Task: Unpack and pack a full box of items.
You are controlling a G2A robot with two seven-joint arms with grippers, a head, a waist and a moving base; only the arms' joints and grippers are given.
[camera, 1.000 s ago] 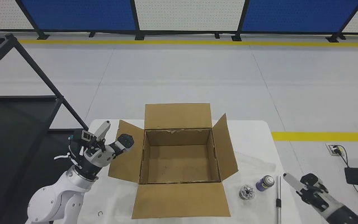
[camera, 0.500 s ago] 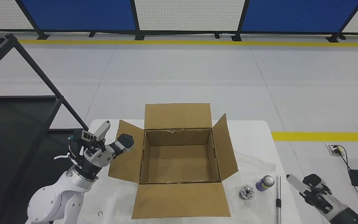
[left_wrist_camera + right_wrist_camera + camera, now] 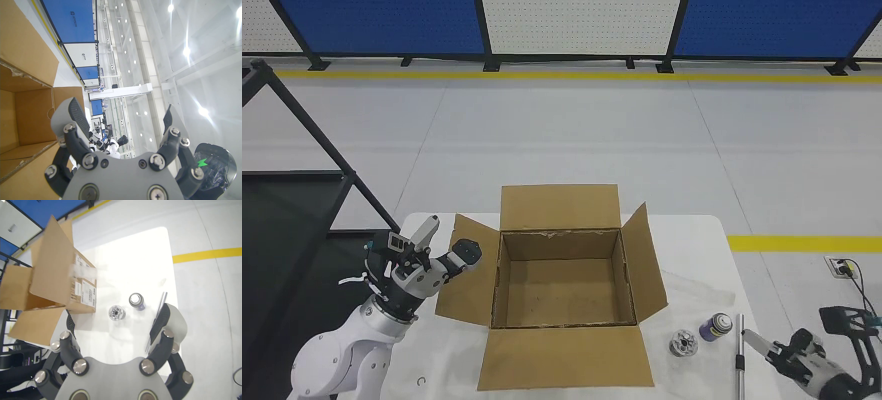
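Top view: box [image 3: 560,208] beside end effector [image 3: 442,246]

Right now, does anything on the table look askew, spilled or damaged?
Nothing serious. The box sits square with its flaps out and only ragged tape scraps along its rim. The can and the metal part stand upright beside it. The rod lies close to the edge of the table, which may be worth watching.

Pale grey floor [image 3: 572,140] is stretching out all around the white table [image 3: 692,250], with a yellow line [image 3: 542,74] running along the foot of the blue and white partition panels [image 3: 382,25] at the back. A black metal frame [image 3: 312,140] is standing off to the left, and ceiling lights [image 3: 186,50] are glaring pretty hard overhead.
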